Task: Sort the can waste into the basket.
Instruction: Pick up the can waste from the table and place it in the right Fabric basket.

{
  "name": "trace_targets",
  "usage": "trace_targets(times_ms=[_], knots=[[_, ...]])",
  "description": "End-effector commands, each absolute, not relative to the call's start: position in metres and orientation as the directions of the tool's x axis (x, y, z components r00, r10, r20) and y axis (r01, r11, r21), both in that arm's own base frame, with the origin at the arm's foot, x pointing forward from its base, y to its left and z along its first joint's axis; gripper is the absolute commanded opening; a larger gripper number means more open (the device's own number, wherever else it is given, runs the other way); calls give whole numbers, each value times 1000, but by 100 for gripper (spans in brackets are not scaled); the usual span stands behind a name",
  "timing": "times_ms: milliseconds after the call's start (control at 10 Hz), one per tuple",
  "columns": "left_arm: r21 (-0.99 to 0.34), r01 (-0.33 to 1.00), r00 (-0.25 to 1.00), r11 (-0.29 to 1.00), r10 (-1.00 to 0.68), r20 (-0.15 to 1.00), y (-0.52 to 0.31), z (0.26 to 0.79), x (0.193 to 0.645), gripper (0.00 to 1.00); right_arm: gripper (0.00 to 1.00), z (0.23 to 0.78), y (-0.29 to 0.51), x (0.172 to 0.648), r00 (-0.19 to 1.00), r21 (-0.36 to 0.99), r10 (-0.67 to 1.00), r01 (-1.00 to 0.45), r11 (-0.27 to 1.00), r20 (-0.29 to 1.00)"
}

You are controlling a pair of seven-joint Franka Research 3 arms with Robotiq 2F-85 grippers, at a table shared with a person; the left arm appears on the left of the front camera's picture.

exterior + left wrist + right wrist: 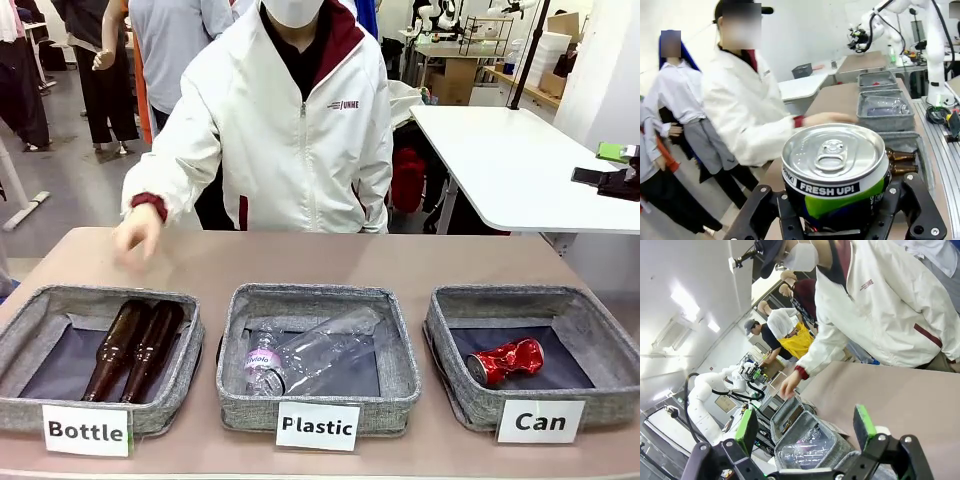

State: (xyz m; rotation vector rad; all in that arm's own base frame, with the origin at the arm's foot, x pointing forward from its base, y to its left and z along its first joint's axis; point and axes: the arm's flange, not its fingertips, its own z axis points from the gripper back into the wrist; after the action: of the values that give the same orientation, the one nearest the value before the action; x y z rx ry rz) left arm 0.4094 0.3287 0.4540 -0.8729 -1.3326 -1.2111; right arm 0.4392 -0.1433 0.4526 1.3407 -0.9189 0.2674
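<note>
- In the left wrist view, the left gripper [836,220] is clamped on the silver and dark can [835,175], lid up, its fingers [760,210] pressing the can's sides low down.
- The right gripper [805,432] is spread wide and holds nothing; its green pads [865,422] stand well apart above the Plastic basket [807,437].
- From the front, three grey baskets line the near edge of the table [330,262]: the Bottle basket [30,330] with two brown bottles [135,348], the Plastic basket with a clear plastic bottle [315,350], and the Can basket [600,345] at the robot's right.
- The red can [505,360] already lies in the Can basket, so likely one can remains to sort.
- To do this step well, I judge the left arm should carry the can across both nearer baskets, stop over the Can basket's open floor, lower, then release.
- Farther off, the person's hand [137,232] hovers over the table's far left.
- The left wrist view gives the held can; the front view gives the basket labels.
</note>
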Motion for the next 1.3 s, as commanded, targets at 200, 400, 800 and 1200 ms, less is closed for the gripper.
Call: trace_targets(times_ms=[200, 400, 800, 1200], knots=[[125, 992, -123, -1, -176, 977, 204, 463, 427, 0, 100, 457, -144, 437, 655, 726, -316, -639, 253, 687], [121, 989, -134, -81, -178, 975, 113, 460, 445, 0, 100, 457, -144, 437, 655, 726, -316, -639, 253, 687], [135, 972, -88, 193, -236, 968, -144, 442, 475, 0, 100, 457, -144, 437, 655, 726, -316, -639, 253, 687], [-64, 967, 86, 248, -79, 993, -238, 445, 475, 0, 100, 457, -144, 437, 655, 726, -316, -639, 253, 687]])
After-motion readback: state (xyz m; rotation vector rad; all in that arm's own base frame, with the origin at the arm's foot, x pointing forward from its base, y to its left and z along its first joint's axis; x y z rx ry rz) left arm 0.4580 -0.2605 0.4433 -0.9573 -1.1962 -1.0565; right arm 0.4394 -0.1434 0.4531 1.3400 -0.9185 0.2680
